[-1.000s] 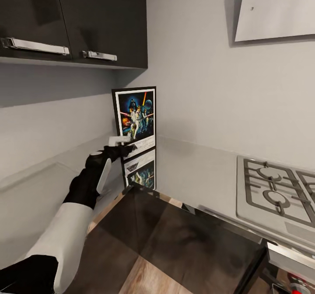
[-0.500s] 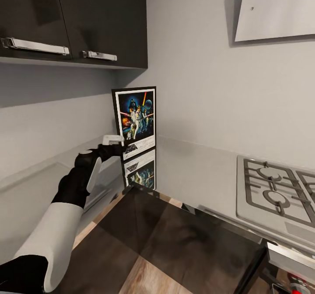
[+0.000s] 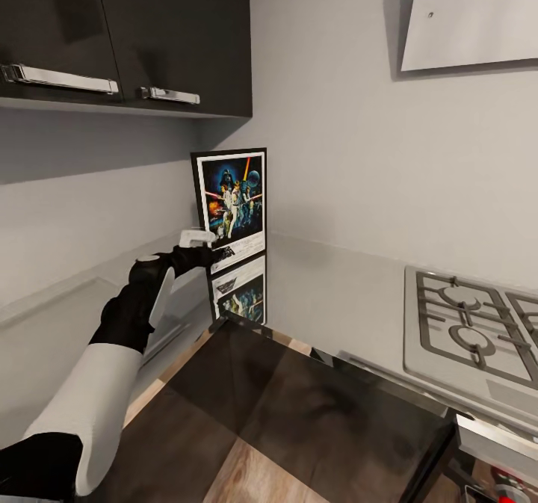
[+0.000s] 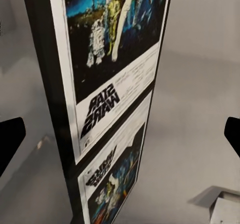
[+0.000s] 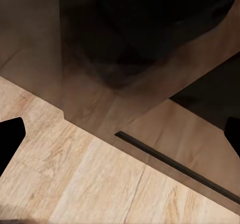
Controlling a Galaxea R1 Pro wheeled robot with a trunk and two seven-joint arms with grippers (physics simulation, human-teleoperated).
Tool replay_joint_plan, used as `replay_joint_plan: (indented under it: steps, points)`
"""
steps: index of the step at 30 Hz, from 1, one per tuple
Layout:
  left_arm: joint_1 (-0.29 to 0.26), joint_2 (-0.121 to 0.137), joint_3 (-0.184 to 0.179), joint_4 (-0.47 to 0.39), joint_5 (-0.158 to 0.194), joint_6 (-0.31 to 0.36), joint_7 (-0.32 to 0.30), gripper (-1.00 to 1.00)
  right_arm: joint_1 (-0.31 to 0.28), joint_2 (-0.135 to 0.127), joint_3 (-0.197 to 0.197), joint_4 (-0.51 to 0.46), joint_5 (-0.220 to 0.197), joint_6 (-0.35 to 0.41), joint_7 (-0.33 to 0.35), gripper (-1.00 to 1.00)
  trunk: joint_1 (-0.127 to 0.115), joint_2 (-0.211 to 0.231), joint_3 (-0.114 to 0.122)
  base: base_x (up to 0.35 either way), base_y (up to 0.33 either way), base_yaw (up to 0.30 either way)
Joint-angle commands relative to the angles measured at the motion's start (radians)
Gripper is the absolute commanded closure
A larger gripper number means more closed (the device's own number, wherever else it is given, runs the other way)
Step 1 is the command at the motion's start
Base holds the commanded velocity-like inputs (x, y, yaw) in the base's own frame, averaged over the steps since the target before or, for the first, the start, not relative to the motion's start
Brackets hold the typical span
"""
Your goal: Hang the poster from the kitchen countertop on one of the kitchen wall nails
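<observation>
The poster [image 3: 231,205] stands upright on the countertop [image 3: 344,294] in the corner; the left arm stretches forward, its gripper [image 3: 205,247] spread wide, empty, at the poster's lower edge.

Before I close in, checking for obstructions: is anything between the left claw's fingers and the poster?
Nothing: in the left wrist view the poster stands between the open left claw's fingers, only bare countertop around it.

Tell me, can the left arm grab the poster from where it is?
Probably yes. The left gripper is open right beside the poster, level with its bottom edge, and nothing sits between them. In the wrist view its fingers are spread wide with the frame between them.
</observation>
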Motion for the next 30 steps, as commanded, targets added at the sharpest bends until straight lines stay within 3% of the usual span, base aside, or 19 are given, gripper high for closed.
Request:
replay_joint_plan:
  steps: [1, 2, 3, 15, 16, 21, 22, 30]
  points:
    - [-0.011, 0.000, 0.001, 0.006, 0.000, 0.013, -0.002, -1.00, -0.001, 0.000, 0.001, 0.001, 0.002, -0.002, -0.004, -1.00, 0.000, -0.001, -0.001, 0.000, 0.000, 0.000]
    - [-0.034, 0.000, 0.001, 0.028, 0.000, 0.031, -0.001, -1.00, -0.001, 0.000, 0.001, 0.001, 0.002, -0.002, -0.004, -1.00, 0.000, -0.001, -0.001, 0.000, 0.000, 0.000]
    - [-0.100, 0.002, 0.001, 0.086, -0.001, 0.061, 0.001, -1.00, -0.001, 0.000, 0.001, 0.001, 0.002, -0.002, -0.004, -1.00, 0.000, -0.001, -0.001, 0.000, 0.000, 0.000]
    - [-0.175, 0.030, 0.009, 0.155, -0.001, 0.074, 0.000, -1.00, -0.001, 0.000, 0.001, 0.001, 0.002, -0.002, -0.004, -1.00, 0.000, -0.001, -0.001, 0.000, 0.000, 0.000]
    - [-0.218, 0.032, 0.009, 0.238, -0.001, 0.072, 0.001, -1.00, -0.001, 0.000, 0.001, 0.002, 0.002, -0.002, -0.004, -1.00, 0.000, -0.001, -0.001, 0.000, 0.000, 0.000]
    - [-0.269, 0.032, 0.009, 0.337, -0.001, 0.068, 0.002, -1.00, -0.001, 0.000, 0.001, 0.002, 0.002, -0.002, -0.004, -1.00, 0.000, -0.001, -0.001, 0.000, 0.000, 0.000]
    - [-0.304, 0.032, 0.009, 0.384, 0.000, 0.067, 0.002, -1.00, -0.001, 0.000, 0.001, 0.002, 0.002, -0.002, -0.004, -1.00, 0.000, -0.001, -0.001, 0.000, 0.000, 0.000]
    - [-0.357, 0.031, 0.008, 0.454, 0.002, 0.031, 0.001, -1.00, -0.001, 0.001, 0.001, 0.002, 0.002, -0.002, -0.004, -1.00, 0.000, -0.001, -0.004, 0.000, 0.000, 0.000]
